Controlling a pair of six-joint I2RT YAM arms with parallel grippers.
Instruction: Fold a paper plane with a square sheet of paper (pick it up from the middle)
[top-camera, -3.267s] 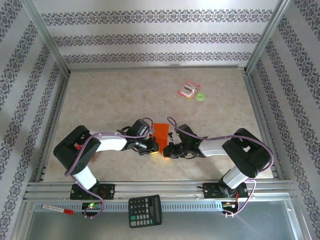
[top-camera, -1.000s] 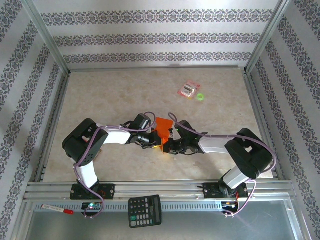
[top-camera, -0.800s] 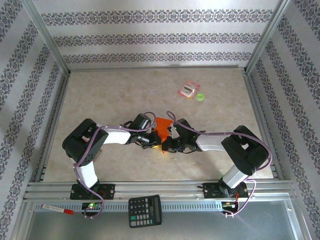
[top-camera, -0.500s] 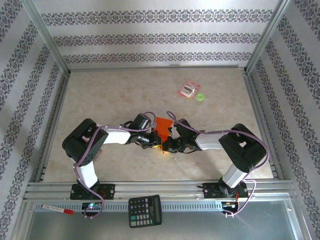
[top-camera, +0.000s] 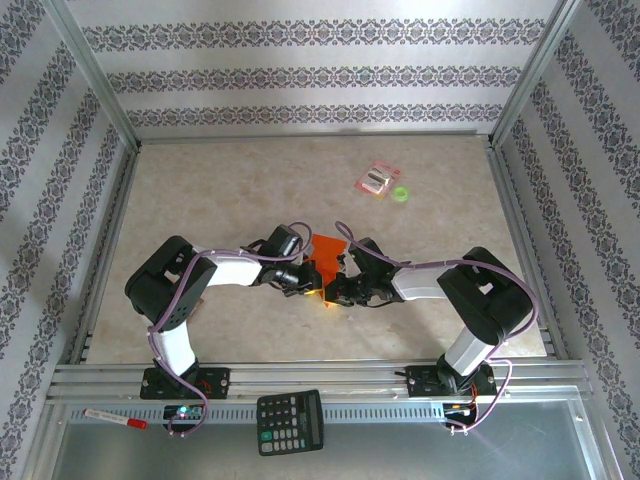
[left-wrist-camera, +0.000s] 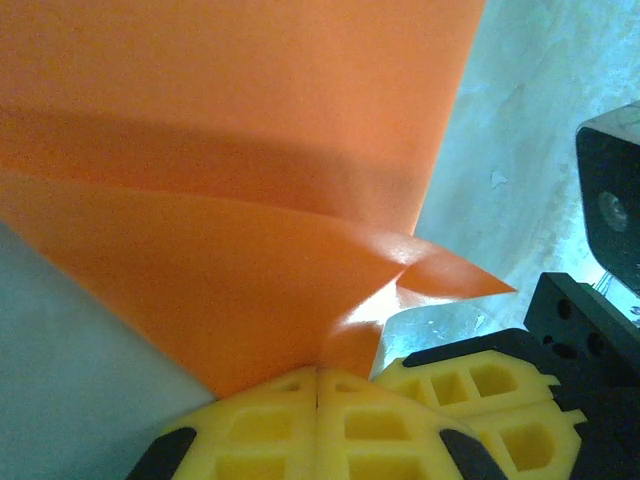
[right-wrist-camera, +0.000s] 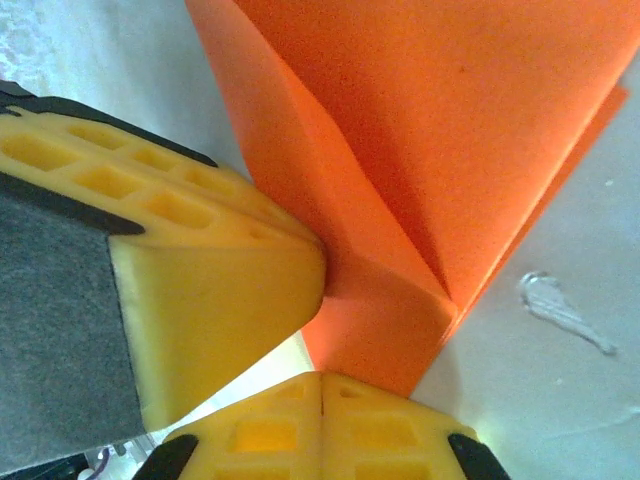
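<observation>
Square sheet of paper (top-camera: 322, 255) stands tented because my left claw (left-wrist-camera: 318, 385) and right claw (right-wrist-camera: 322, 388) both clamp its 6 o'clock tip, pinning the crease.

Bright, even light; soft shadow band across the paper (left-wrist-camera: 230, 170); wrist close-ups fairly sharp.

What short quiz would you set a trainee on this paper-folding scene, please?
1. True or false: the left hand and the right hand are both shut on the orange paper.
2. Which black item lies across the near rail? A) calculator B) mug C) scissors
3. In one word, is the paper flat or creased?
Key: 1 true; 2 A; 3 creased.
</observation>
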